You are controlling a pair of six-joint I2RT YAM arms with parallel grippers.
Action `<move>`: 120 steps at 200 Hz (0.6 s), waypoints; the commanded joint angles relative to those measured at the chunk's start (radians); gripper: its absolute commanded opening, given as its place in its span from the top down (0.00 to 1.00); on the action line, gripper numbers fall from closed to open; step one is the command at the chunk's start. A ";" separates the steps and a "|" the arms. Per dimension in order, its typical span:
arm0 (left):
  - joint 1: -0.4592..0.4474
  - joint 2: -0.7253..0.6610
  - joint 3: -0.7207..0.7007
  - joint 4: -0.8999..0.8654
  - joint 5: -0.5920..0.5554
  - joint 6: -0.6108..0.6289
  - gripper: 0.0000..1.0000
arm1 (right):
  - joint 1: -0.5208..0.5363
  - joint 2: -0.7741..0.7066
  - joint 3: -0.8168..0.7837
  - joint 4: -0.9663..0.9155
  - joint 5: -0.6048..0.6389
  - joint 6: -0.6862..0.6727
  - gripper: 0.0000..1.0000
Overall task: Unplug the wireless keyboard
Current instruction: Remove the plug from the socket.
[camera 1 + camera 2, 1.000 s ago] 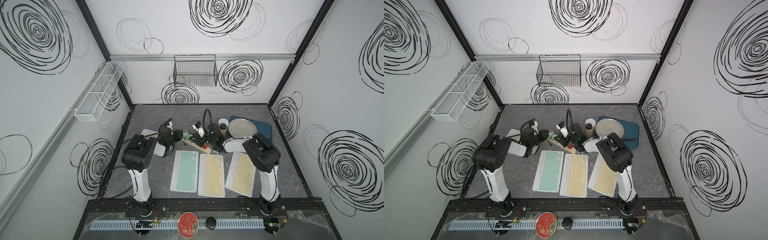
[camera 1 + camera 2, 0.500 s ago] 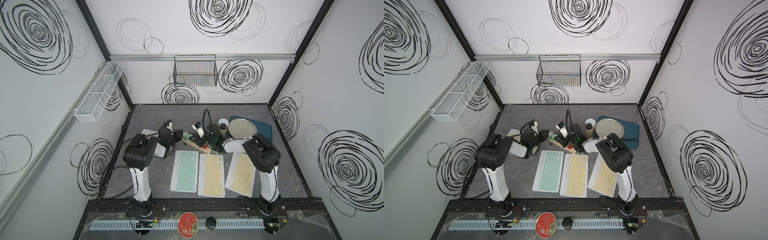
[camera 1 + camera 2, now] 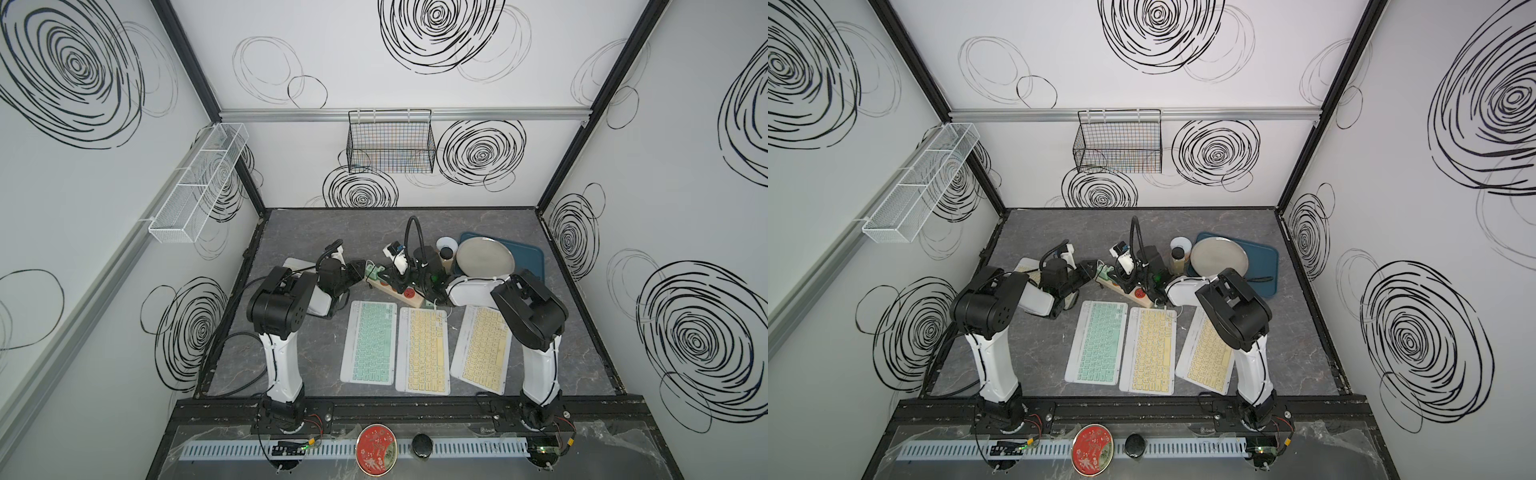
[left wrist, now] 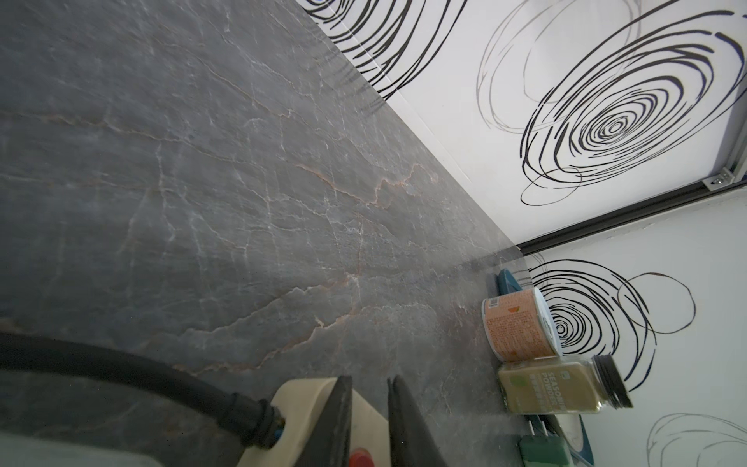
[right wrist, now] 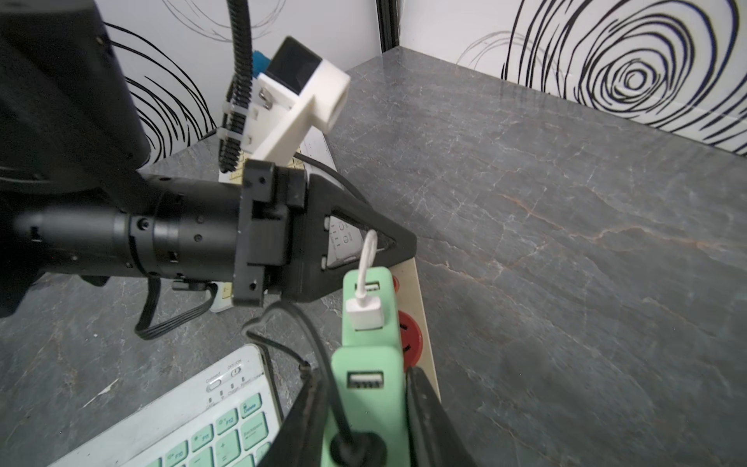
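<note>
A mint-green keyboard [image 3: 369, 340] [image 3: 1100, 340] [image 5: 194, 416] lies in front of a cream power strip [image 3: 415, 300] [image 3: 1144, 300] [image 4: 299, 404] [image 5: 418, 291]. Its black cable runs to a green USB charger [image 5: 368, 404] on the strip. My right gripper [image 3: 400, 286] [image 3: 1128, 286] [image 5: 359, 382] is shut on that charger, one finger on each side. A second green charger [image 5: 366, 283] behind it holds a white USB plug [image 5: 364, 315]. My left gripper [image 3: 360, 268] [image 3: 1090, 266] [image 4: 370, 380] [image 5: 408, 242] rests at the strip's far end, its jaws a narrow gap apart with the strip between.
Two yellow keyboards [image 3: 423, 349] [image 3: 482, 347] lie to the right of the green one. An orange can [image 4: 517, 327] and a seasoning jar [image 4: 553, 390] stand behind the strip, beside a metal plate [image 3: 484, 257] on a blue tray [image 3: 528, 257]. A wire basket [image 3: 390, 143] hangs on the back wall.
The left arm has edged slightly to the right. Both grippers and the keyboards look the same.
</note>
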 commanded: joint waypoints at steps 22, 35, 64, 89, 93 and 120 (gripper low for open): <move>0.017 0.041 -0.042 -0.115 -0.020 -0.004 0.78 | 0.007 -0.046 -0.015 0.027 -0.016 0.002 1.00; 0.016 0.037 -0.043 -0.116 -0.020 -0.004 0.78 | 0.007 -0.057 -0.023 0.027 -0.016 0.006 1.00; 0.017 0.025 -0.039 -0.124 -0.018 -0.002 0.77 | -0.003 -0.102 -0.067 0.031 -0.023 0.035 1.00; 0.017 0.003 -0.038 -0.135 -0.019 -0.001 0.77 | -0.027 -0.163 -0.138 0.050 -0.038 0.089 1.00; 0.018 -0.003 -0.038 -0.138 -0.019 0.000 0.77 | -0.034 -0.175 -0.150 0.051 -0.037 0.100 1.00; 0.017 -0.045 -0.039 -0.164 -0.025 0.009 0.77 | -0.080 -0.252 -0.231 0.027 -0.009 0.164 1.00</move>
